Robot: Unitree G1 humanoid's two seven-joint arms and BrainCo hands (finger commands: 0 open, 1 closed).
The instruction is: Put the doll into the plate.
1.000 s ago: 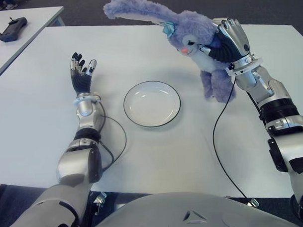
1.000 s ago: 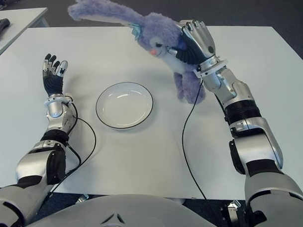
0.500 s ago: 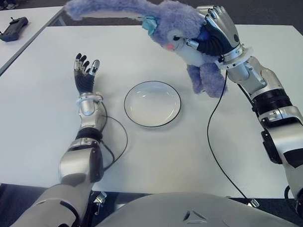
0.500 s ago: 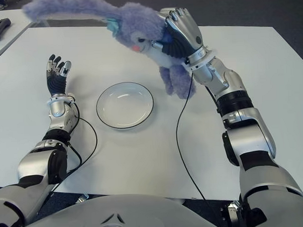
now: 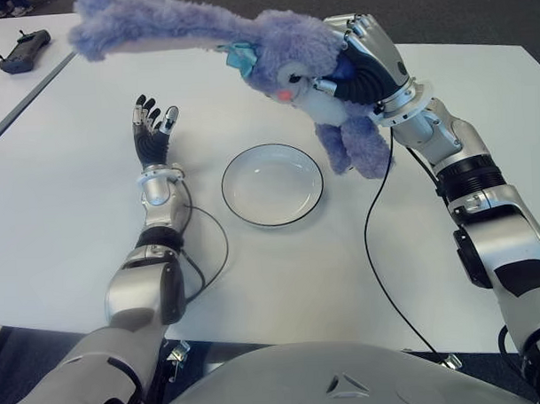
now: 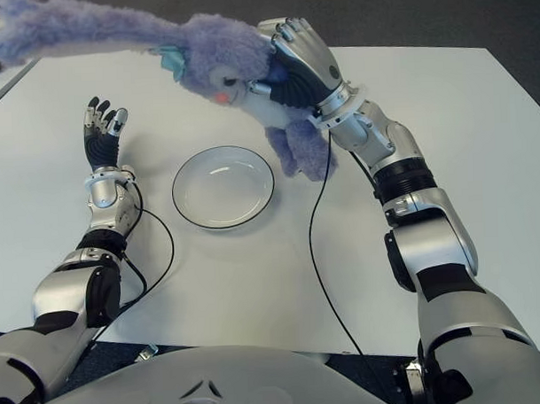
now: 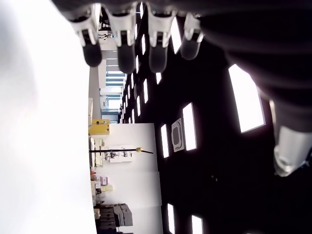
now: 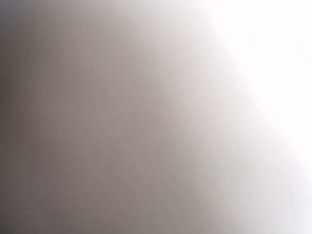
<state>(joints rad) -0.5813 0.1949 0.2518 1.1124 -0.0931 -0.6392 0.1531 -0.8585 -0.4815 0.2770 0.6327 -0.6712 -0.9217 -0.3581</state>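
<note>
The right hand (image 5: 365,64) has its fingers clamped round the doll (image 5: 287,64), carried clear of the table so it can drop onto the plate (image 5: 272,184) just below, while the left hand (image 5: 151,135) shows open-fingered beside the plate.

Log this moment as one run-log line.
right hand: grips doll, in air beside plate | plate: empty | left hand: open, left of plate

A fluffy purple doll (image 5: 292,59) with a pink nose, a black-rimmed white plate (image 5: 272,184), a white table (image 5: 67,227).
</note>
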